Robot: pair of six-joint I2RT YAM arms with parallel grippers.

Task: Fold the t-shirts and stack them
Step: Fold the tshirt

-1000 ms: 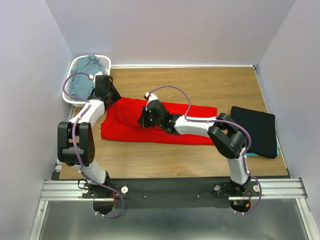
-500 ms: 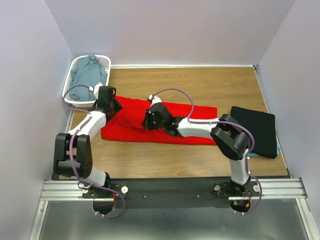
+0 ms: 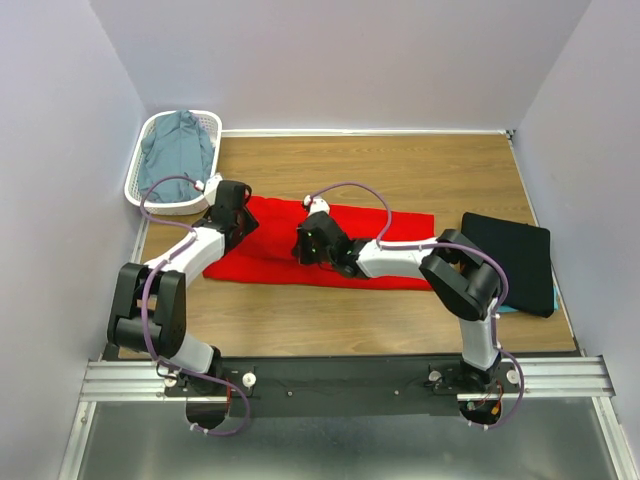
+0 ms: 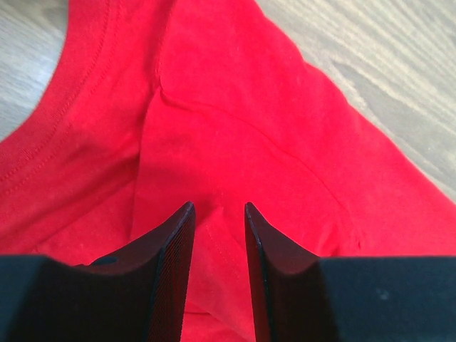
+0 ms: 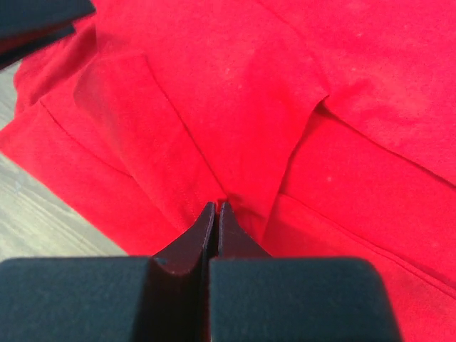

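The right fingers (image 5: 194, 241) are pressed together with no gap between them, their tips at a raised fold of the red t-shirt (image 3: 260, 264). Whether a pinch of cloth is caught between them is hard to make out. The left fingers (image 4: 171, 263) stand part open, and red cloth shows through the gap. From the wrist view it is unclear whether they touch the cloth or only hang just above it. The collar band curves past them at the upper left.

The red t-shirt lies spread in a long strip across the middle of the desk (image 3: 400, 165). The left fingers are over its left end and the right fingers are near its middle. In the overhead view the right arm covers part of the strip, and both sets of fingertips are hidden under the wrists.

Well apart, at the right edge of the desk, lies a folded black t-shirt (image 3: 510, 260). A teal t-shirt (image 3: 506, 309) sits under it – only a thin sliver shows at the near edge. A grey-blue t-shirt (image 3: 175, 150) lies crumpled in the white basket (image 3: 133, 187) at the far left corner.
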